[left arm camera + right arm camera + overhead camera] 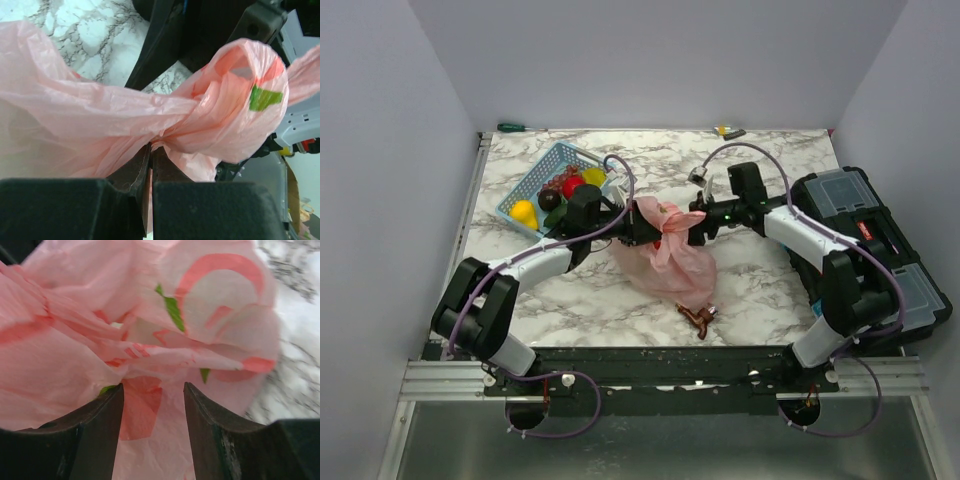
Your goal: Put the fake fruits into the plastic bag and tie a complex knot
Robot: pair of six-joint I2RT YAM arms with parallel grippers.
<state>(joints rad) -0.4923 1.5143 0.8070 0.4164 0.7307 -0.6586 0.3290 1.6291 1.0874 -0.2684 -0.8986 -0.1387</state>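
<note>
The pink plastic bag [670, 255] lies mid-table, its top gathered into a twisted bunch [663, 216] between my two grippers. My left gripper [634, 226] is shut on a thin fold of the bag [100, 115]; its fingertips [145, 160] meet just under the twist [172, 125]. My right gripper [693, 222] is open, its fingers [105, 410] standing apart with bag film [150, 340] between and in front of them. Fake fruits remain in the blue basket [535, 176]: yellow [524, 212], dark [549, 199], red [572, 185] and another yellow [593, 177].
A black toolbox [865, 235] stands along the right edge. A small brown object [698, 317] lies near the front edge, below the bag. A green-handled screwdriver [514, 127] and a small yellow item [726, 130] lie at the back edge.
</note>
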